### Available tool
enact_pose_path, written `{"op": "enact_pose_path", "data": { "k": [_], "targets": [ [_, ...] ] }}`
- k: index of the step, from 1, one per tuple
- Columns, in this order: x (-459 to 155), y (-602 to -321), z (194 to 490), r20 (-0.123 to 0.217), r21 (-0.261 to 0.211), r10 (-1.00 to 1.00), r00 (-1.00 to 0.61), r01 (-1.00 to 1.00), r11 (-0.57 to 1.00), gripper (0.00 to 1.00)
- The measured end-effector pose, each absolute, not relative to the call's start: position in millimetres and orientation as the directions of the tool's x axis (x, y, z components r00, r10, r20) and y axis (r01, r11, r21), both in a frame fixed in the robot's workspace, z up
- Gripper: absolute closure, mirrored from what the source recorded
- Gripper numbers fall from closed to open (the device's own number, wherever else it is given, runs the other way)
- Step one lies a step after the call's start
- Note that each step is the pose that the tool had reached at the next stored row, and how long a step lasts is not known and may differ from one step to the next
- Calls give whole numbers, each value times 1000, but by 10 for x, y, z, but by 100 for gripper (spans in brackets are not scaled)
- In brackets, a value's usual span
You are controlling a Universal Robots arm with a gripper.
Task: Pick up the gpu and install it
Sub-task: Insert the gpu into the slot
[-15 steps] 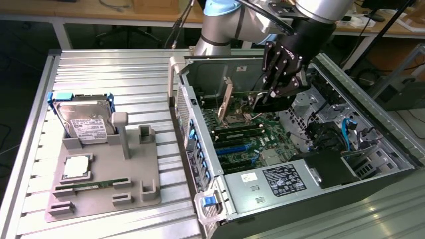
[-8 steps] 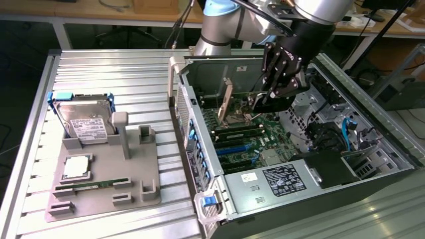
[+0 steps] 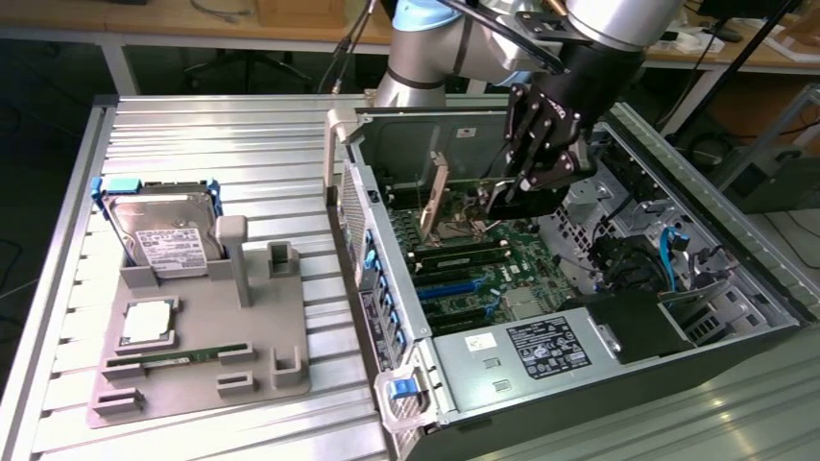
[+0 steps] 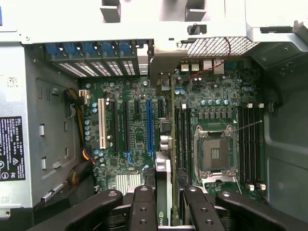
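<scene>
The gpu (image 4: 169, 159) shows edge-on in the wrist view as a thin dark card standing over the motherboard (image 4: 134, 139), and its silver end bracket (image 4: 166, 60) is still short of the case's rear slot openings. My gripper (image 4: 166, 211) is shut on the card, one black finger (image 4: 143, 207) on each side. In the exterior view the gripper (image 3: 519, 197) is above the motherboard at the open side of the computer case (image 3: 384, 288), with the gpu (image 3: 437, 192) held between its fingers. Whether the card's edge sits in a slot, I cannot tell.
A grey fixture tray (image 3: 256, 327) on the exterior view's left holds a hard drive (image 3: 160, 235), a silver processor (image 3: 148, 322) and a green memory stick (image 3: 173, 357). Inside the case are the processor socket (image 4: 214, 154), the power supply (image 3: 539, 348) and cables (image 3: 673, 254).
</scene>
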State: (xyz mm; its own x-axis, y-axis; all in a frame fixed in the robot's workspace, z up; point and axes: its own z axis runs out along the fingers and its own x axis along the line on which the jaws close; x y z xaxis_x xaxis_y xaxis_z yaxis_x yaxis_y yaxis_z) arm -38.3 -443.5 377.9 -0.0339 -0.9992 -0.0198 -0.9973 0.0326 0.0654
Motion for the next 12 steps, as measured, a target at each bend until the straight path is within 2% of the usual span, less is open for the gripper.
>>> {"op": "enact_pose_path", "data": {
  "k": [12],
  "targets": [
    [-383, -4434, 3741, -21, 65, -999, -34, -997, 33, 73]
  ]
}}
